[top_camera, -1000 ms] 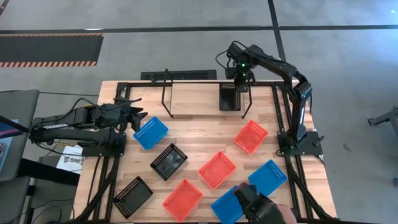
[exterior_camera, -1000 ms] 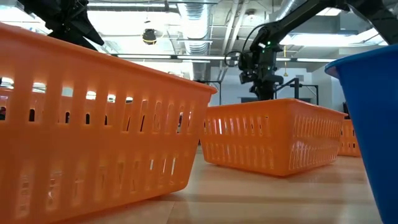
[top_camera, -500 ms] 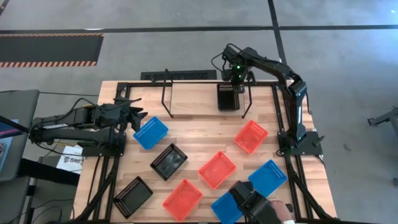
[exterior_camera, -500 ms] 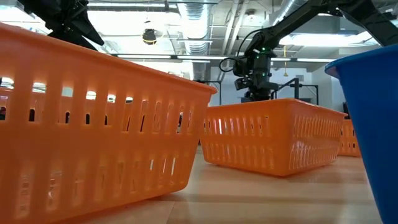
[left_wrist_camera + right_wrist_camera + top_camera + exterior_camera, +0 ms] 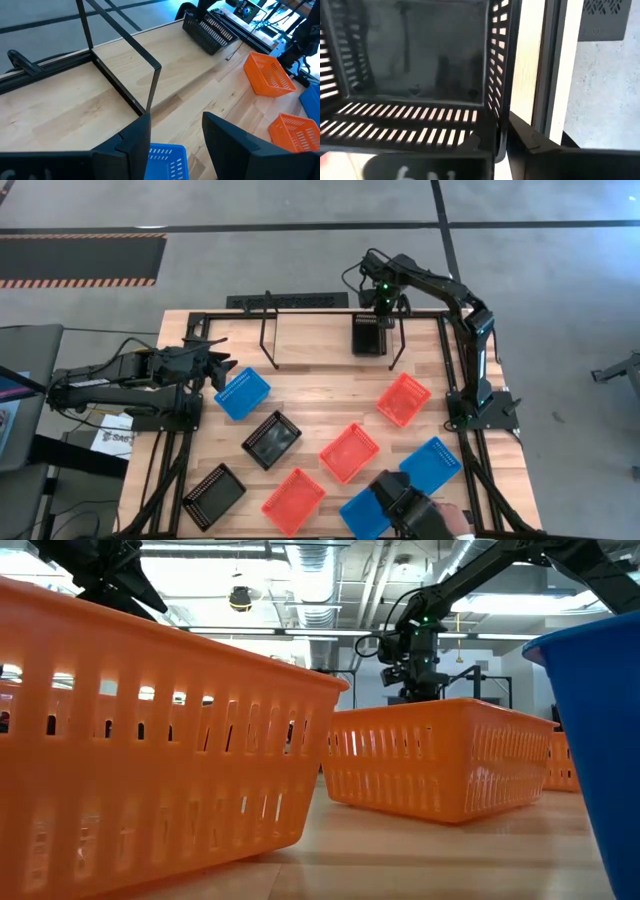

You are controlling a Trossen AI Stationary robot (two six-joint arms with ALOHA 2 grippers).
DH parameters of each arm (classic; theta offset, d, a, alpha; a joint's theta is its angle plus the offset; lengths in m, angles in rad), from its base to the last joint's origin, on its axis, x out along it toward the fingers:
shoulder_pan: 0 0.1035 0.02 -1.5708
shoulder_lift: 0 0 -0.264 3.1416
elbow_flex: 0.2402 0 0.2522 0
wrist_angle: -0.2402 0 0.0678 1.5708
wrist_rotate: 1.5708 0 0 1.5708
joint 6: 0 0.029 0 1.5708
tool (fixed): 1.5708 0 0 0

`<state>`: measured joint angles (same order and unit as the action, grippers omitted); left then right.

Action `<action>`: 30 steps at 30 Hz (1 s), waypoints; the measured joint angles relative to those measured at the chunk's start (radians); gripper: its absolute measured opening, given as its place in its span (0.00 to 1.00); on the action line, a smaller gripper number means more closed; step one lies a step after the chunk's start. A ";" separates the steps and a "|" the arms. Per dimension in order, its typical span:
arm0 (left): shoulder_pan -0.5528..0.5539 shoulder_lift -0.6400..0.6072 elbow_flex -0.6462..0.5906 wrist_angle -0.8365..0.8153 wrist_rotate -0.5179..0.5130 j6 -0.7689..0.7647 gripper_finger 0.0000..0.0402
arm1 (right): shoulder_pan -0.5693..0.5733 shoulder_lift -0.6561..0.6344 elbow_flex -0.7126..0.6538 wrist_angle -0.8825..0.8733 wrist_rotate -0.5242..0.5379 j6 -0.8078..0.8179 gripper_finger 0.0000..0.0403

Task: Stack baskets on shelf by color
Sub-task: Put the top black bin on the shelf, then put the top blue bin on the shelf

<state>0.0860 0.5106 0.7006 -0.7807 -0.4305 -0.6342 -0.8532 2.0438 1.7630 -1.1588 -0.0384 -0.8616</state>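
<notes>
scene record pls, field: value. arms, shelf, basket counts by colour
right gripper: over the shelf's right end, at a black basket; grip unclear
left gripper: jaws open, beside a blue basket, holding nothing
shelf: far edge of table, one black basket on it
baskets on table: 3 blue, 3 red-orange, 2 black
person's hand: at near edge, over a blue basket

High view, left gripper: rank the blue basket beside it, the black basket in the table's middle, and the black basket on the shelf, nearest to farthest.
From the left gripper:
1. Blue basket, right beside it at the table's left.
2. Black basket in the middle, farther toward the near edge.
3. Black basket on the shelf, at the shelf's right end under the right gripper.
</notes>
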 joint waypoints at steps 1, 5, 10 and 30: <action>0.000 0.000 0.000 0.000 0.000 -0.003 0.41 | 0.002 0.000 0.000 0.001 0.014 0.000 0.14; 0.000 0.000 0.000 0.000 0.000 -0.006 0.41 | 0.010 0.000 0.000 0.024 0.079 0.025 0.18; 0.000 0.000 0.000 0.000 0.000 -0.006 0.41 | 0.027 -0.002 0.000 0.027 0.090 0.043 0.20; 0.000 0.000 0.000 0.000 0.002 -0.006 0.41 | 0.110 -0.003 0.293 -0.004 0.150 0.162 0.21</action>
<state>0.0860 0.5103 0.7004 -0.7807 -0.4282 -0.6407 -0.7434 2.0407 2.0560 -1.1629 0.1112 -0.6996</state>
